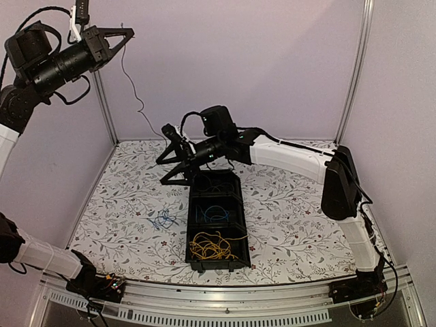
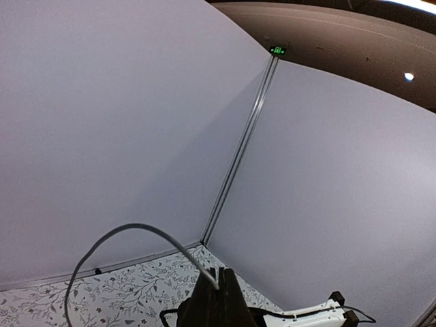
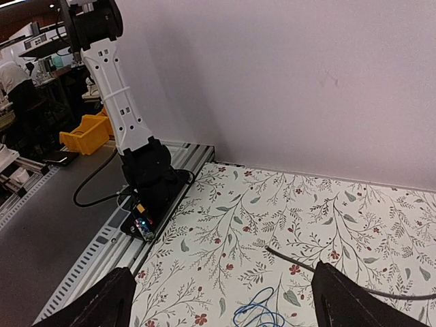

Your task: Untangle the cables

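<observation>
Left end effector is up high by the back-left wall, pinched fully closed on one thin grey cable. The cable hangs from it down toward the bench and arcs off the fingertips in the left wrist view. A loose blue cable bunch lies on the bench, just left of the black tray. In the tray: second blue bunch in the middle compartment, yellow bunch in the near one, another cable in the far one. Right end effector is well above the bench at the tray's far-left corner, jaws spread wide, gripping nothing; the grey cable's lower end shows below it. Count: five cables, one tray.
</observation>
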You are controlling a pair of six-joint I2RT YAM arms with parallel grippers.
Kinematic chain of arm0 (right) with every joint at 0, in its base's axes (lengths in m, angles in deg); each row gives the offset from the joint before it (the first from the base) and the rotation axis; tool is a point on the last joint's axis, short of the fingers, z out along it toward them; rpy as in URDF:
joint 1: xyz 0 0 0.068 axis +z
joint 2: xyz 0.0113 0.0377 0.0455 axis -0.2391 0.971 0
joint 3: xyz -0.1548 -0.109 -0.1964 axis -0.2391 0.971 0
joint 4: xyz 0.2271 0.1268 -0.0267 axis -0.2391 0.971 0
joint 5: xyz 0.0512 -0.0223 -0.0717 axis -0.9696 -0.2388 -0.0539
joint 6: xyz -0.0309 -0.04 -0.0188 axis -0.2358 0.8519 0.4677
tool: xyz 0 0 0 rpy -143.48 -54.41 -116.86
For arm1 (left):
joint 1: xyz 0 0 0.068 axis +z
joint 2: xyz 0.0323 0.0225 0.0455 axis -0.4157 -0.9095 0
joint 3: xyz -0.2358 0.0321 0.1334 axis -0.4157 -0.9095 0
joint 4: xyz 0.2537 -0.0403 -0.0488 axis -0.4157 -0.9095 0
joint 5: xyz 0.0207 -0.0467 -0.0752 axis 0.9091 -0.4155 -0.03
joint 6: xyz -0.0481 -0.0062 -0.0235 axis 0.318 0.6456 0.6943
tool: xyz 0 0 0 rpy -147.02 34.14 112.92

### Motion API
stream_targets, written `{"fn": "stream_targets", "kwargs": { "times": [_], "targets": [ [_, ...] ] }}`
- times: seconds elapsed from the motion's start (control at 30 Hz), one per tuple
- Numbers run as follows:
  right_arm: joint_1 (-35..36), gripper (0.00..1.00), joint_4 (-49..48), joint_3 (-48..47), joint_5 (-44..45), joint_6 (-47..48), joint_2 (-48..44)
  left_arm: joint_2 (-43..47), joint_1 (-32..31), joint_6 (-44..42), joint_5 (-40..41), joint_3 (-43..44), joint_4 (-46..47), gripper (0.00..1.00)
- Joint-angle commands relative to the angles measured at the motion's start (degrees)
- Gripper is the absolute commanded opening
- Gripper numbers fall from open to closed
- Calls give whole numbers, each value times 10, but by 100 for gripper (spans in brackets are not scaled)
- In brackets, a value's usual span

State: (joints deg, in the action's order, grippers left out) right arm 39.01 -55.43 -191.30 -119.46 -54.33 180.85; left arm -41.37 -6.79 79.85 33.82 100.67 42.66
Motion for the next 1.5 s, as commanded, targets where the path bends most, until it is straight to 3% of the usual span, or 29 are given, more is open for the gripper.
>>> {"fn": "stream_targets", "kwargs": {
  "times": [0.0,0.13,0.3,0.77,1.03,1.47],
  "targets": [
    [4,94,-4,5,30,-25,16,-2,-6,-3,10,1,36,0],
    [-10,93,10,67,40,-8,-14,-23,-6,-8,2,-10,49,0],
    [-62,96,10,239,90,43,-107,-39,-6,8,-34,-62,92,0],
    [-279,99,-13,599,168,150,-343,-134,-25,57,-124,-115,167,0],
    [-399,99,-29,627,159,146,-361,-192,-42,82,-153,-121,200,0],
    [-409,99,-8,621,127,147,-334,-233,-49,91,-161,-192,226,0]
  ]
}}
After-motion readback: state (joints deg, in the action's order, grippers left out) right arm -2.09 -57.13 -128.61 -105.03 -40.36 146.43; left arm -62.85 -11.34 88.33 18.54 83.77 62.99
